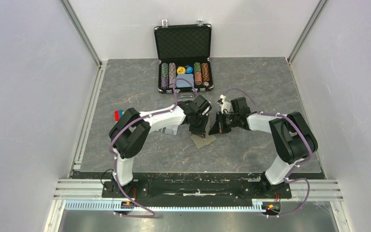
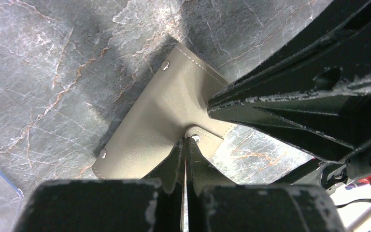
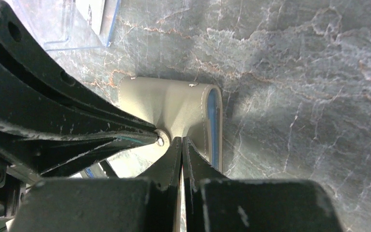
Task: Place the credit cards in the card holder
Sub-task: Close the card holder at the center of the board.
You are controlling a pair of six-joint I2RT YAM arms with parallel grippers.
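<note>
Ok, status: card holder [image 2: 159, 116] lies flat on the worktop [image 1: 140, 87], mid-table, between both arms and well apart from the poker chip case [image 1: 183, 43] at the back. It's folded over, with the blue lining [image 3: 214, 121] only showing as a thin strip along one edge, so I'd call it not yet open.

Left end effector [image 2: 186, 145] is closed, tips down at the tab [image 2: 207, 140] right by its snap [image 2: 195, 138]. Right end effector [image 3: 181, 144] is closed too, nose against the holder body just beside the left one. I can't tell from either wrist view whether any leather is actually pinched or just pressed.

Credit cards: I can't pick them out for sure. There's a whitish shape in the clear sleeve [image 3: 63, 24] near the holder that could be one.

My read is that we're at the open-the-holder step. How I'd run it:
- one arm pins the lower flap only, light downward load, no sliding
- the other arm needs to part its fingers and take the tab, since closed tips will just shove the thing around
- peel up and back along the fold, not sideways
- keep the two noses from fouling, they're nearly touching
- don't go for the cards until the lining is fully exposed
</note>
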